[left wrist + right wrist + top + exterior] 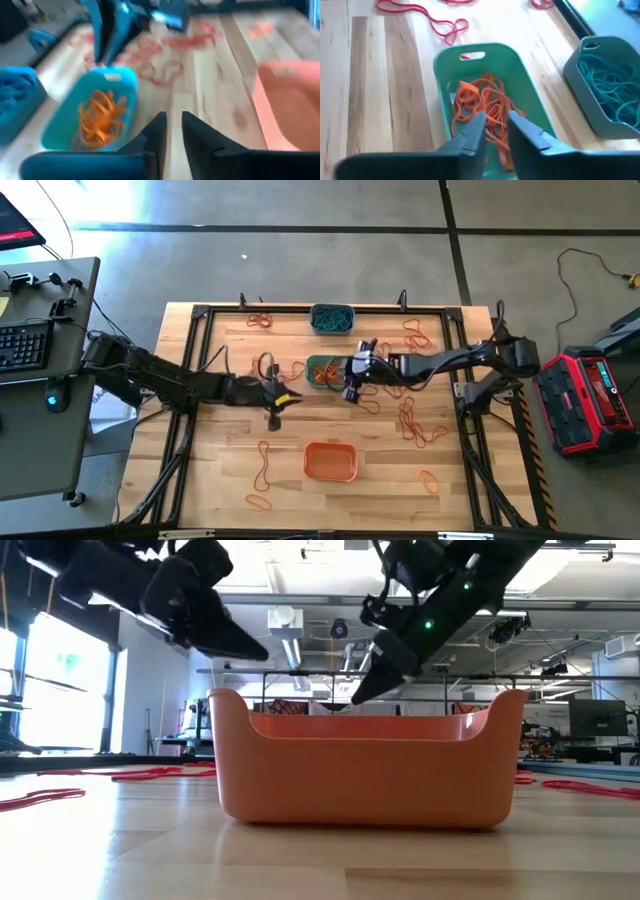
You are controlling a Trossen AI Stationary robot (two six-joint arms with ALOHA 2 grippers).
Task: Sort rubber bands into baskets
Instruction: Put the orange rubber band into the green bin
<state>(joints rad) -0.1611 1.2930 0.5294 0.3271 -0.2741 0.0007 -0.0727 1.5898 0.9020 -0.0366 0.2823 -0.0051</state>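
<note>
Three baskets sit in a column down the middle of the tabletop [230,420]: the grey-blue basket [331,318] at the far edge holding teal bands, the teal-green basket [322,370] in the centre with a heap of orange bands [485,112], and the orange basket [330,461] nearest the camera side. I can see the orange one is empty. Loose red bands [412,420] and more orange ones are scattered all over the wood, mostly on the right half and near the front left, so I'd say sorting is only partway done.

Right tool [495,131] hangs right over the teal-green basket, fingers a narrow gap apart with nothing between them. My guess is it's there because that's the drop spot for orange bands. Left tool [170,129] hovers just beside the same basket on its left, over bare wood, fingers also slightly apart and empty.

Both arms crowd that middle basket, so whichever heads for a loose band should probably peel off outward to avoid bumping the other.
</note>
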